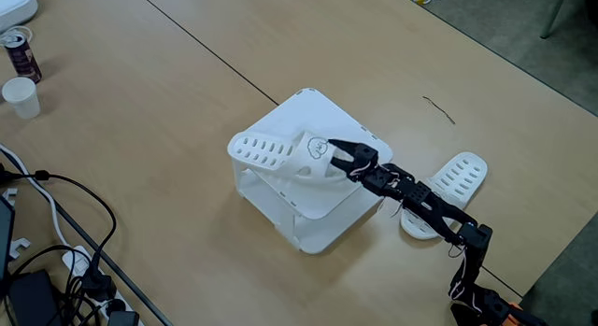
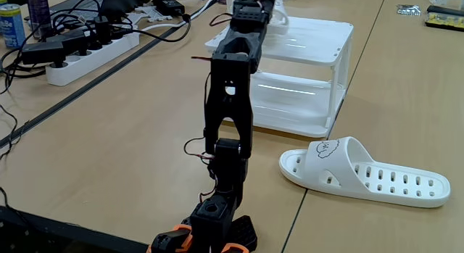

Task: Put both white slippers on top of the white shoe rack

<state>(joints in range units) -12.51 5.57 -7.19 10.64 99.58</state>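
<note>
White plastic on white makes the edges hard to read, so the arm should judge placement with care: one slipper (image 1: 276, 154) lies on top of the shoe rack (image 1: 322, 228), its strap between the gripper's partly open fingers. It is not seated yet; once it is, opening wide and lifting straight up should avoid dragging it. A second slipper (image 2: 366, 173) waits on the table (image 1: 168, 92) beside the rack.

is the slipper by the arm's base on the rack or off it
Off. That slipper lies flat on the table, sole down, beside the white shoe rack. The other slipper is on the rack's top.
</note>
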